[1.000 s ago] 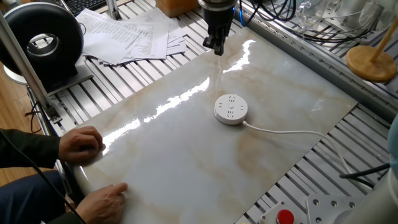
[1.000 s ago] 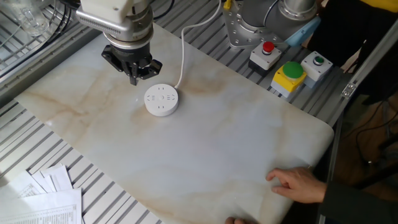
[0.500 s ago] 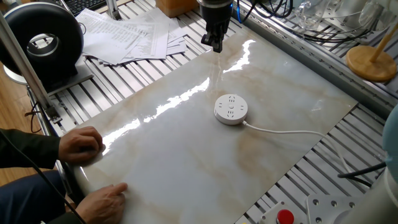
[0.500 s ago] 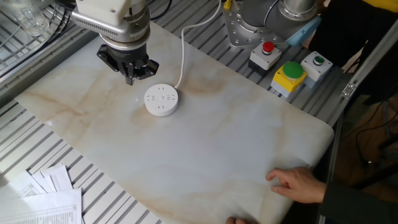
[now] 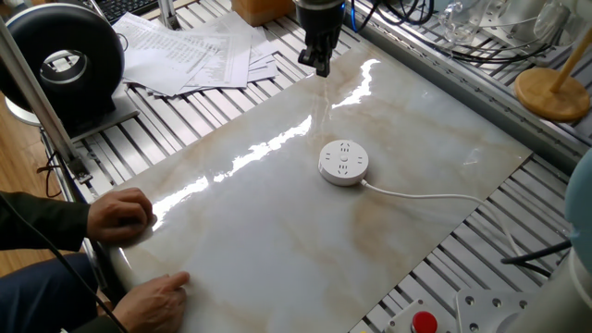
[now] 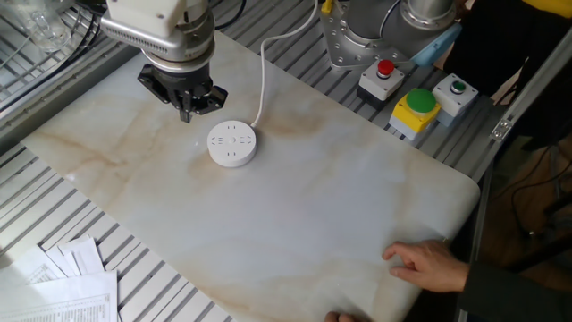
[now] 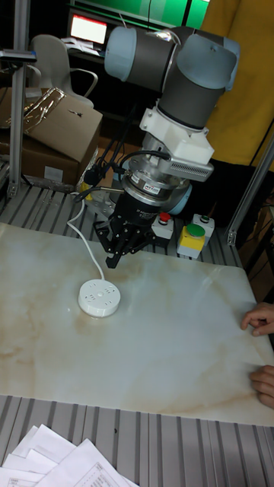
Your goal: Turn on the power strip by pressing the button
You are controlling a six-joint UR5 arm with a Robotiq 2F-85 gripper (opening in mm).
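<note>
Hovering my gripper [image 6: 187, 114] above the marble slab [image 6: 295, 206], just beyond the power strip [image 6: 232, 143], not touching it; my fingers are closed.

One fixed view: high, looks down across the counter [image 5: 277, 231] from the side opposite the arm's base. Other fixed view: high, from the arm's side, facing the opposite way, closer in. Tall fixed view: low, near counter edge, facing the arm head-on. All three share the marble slab, power strip [image 5: 343, 162] [image 6: 231, 144] [image 7: 100, 297], and tool [image 5: 320, 61] [image 6: 187, 105] [image 7: 112, 261].
</note>
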